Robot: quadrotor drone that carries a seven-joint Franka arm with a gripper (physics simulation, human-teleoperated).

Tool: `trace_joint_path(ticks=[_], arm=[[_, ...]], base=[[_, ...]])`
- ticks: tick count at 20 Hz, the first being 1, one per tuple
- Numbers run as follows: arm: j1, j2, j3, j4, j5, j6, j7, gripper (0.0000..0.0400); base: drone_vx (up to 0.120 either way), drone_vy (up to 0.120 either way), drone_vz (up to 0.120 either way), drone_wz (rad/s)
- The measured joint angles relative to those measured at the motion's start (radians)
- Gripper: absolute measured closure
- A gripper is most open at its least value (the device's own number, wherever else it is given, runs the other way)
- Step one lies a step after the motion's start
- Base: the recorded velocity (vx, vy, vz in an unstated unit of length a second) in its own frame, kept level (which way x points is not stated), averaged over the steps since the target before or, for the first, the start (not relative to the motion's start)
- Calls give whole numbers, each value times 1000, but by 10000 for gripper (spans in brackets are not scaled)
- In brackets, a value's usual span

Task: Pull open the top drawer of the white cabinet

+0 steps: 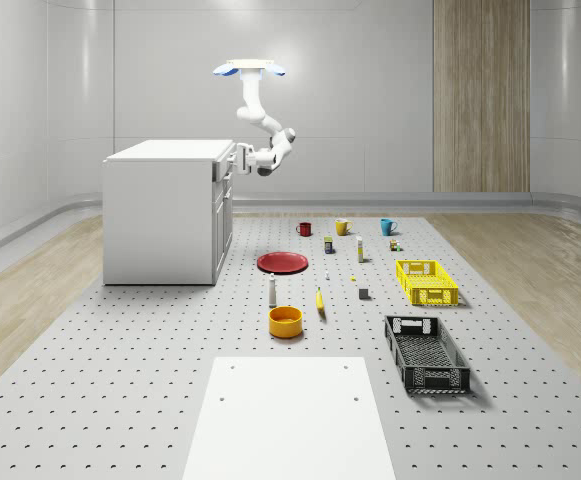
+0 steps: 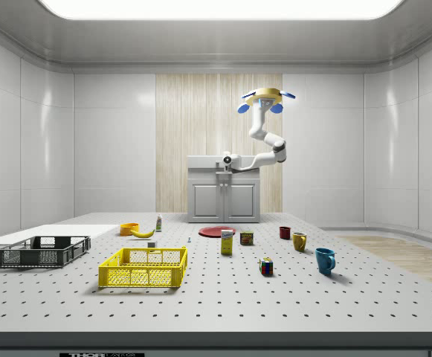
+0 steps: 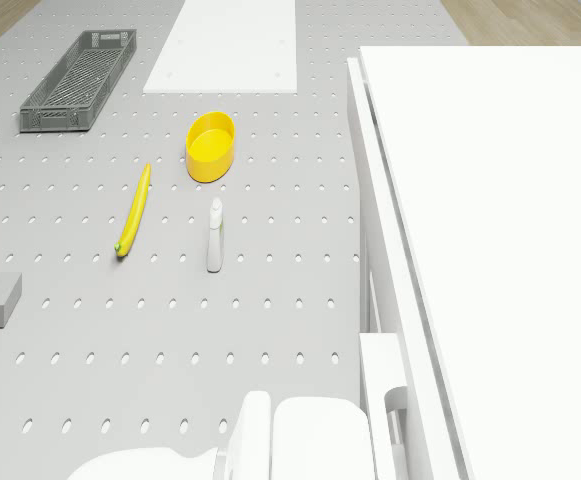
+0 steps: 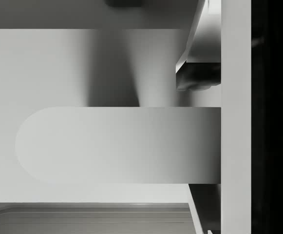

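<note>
Gripper (image 1: 238, 158) meets the top drawer (image 1: 223, 171) front; finger state unclear; drone (image 1: 249, 69) hovers.

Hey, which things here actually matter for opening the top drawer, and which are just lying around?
Belongs to the job:
white cabinet
its top drawer
gripper, at the drawer front; drone hovers beside the cabinet

Lying about:
red plate
yellow bowl
banana
yellow crate
black crate
three mugs
</note>
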State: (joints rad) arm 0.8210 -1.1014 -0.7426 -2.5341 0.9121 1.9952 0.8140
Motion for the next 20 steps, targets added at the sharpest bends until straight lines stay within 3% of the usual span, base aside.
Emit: trace_joint_path(ticks=[2, 3, 4, 6, 13, 14, 17, 18, 19, 20], arm=[[9, -12, -2, 1, -23, 8, -4, 215], [7, 0, -10, -6, -9, 6, -67, 220], [-2, 11, -9, -6, 5, -3, -80, 238], [-5, 12, -5, -4, 11, -6, -68, 260], [-19, 2, -26, 11, -23, -39, -20, 250], [-29, 18, -37, 8, -11, -51, -83, 261], [-44, 16, -47, 21, -21, -80, -62, 275], [-47, 14, -52, 26, -29, -88, -50, 271], [-40, -9, -50, 38, -62, -88, 29, 212], [-37, -16, -57, 41, -75, -89, 22, 215]], base=[[0, 0, 0, 0], [0, 0, 0, 0], [0, 0, 0, 0], [0, 0, 0, 0], [0, 0, 0, 0], [0, 0, 0, 0], [0, 0, 0, 0], [0, 0, 0, 0], [0, 0, 0, 0], [0, 0, 0, 0]])
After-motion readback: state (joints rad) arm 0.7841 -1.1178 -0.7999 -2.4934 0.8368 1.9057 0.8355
